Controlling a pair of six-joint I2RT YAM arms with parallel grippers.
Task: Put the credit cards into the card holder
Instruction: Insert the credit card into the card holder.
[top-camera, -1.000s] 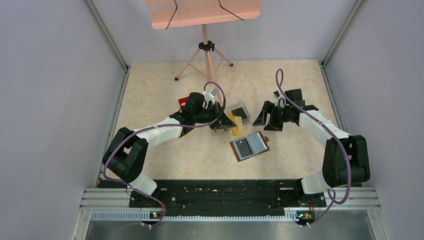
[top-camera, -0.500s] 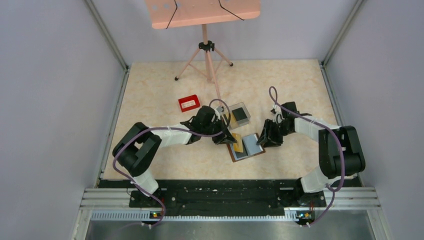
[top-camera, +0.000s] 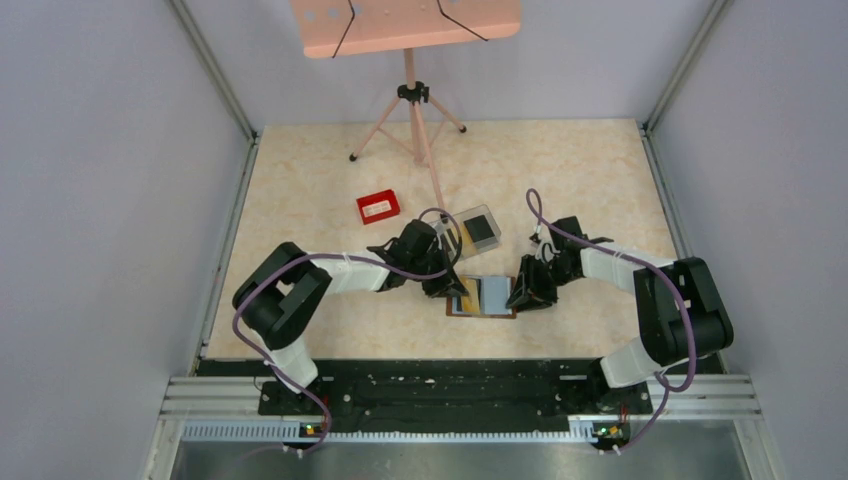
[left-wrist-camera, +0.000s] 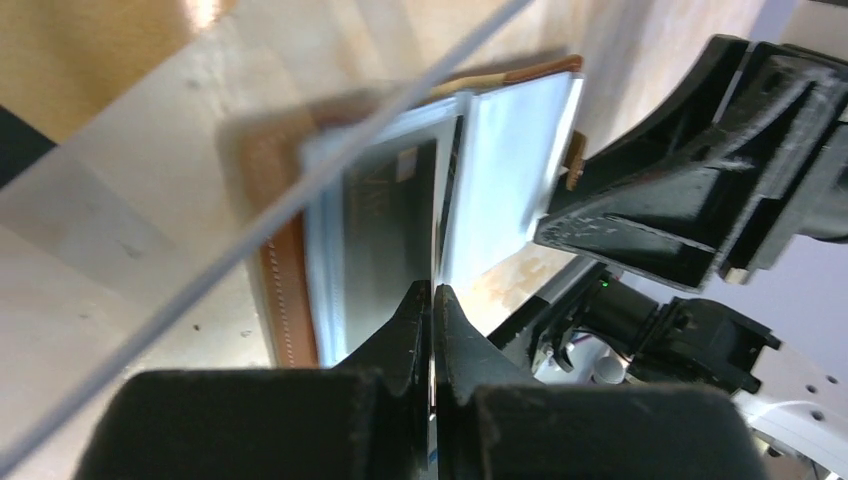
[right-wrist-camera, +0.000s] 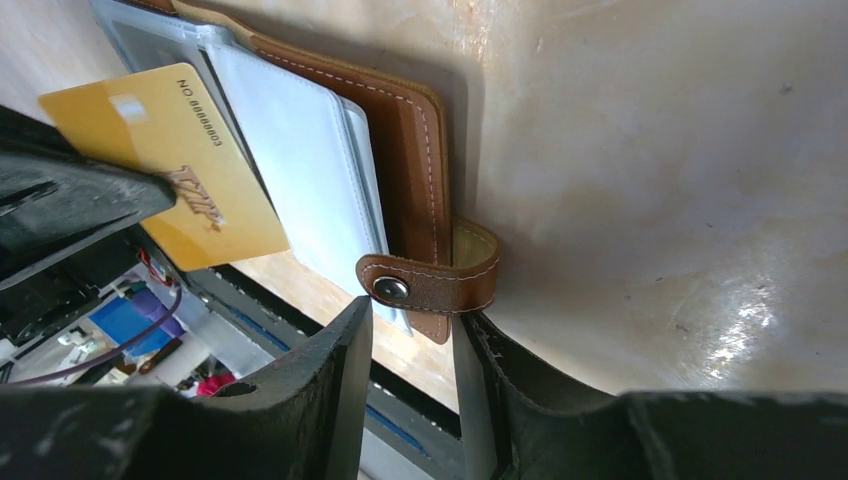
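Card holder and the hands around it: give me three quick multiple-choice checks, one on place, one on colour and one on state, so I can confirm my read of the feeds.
1. Where does the card holder lie?
A. in the clear box
B. on the table, between the two hands
C. on the red tray

2. What colour is the card held by the left hand?
A. blue
B. black
C. tan-yellow

3. How is the card holder?
A. open, inner sleeves facing up
B. snapped shut
C. standing on edge

Answers:
1. B: the top view shows it on the table, with the left hand on one side and the right hand on the other.
2. C: the right wrist view shows the tan-yellow card pinched there.
3. A: its snap strap hangs unfastened and the sleeves are exposed.
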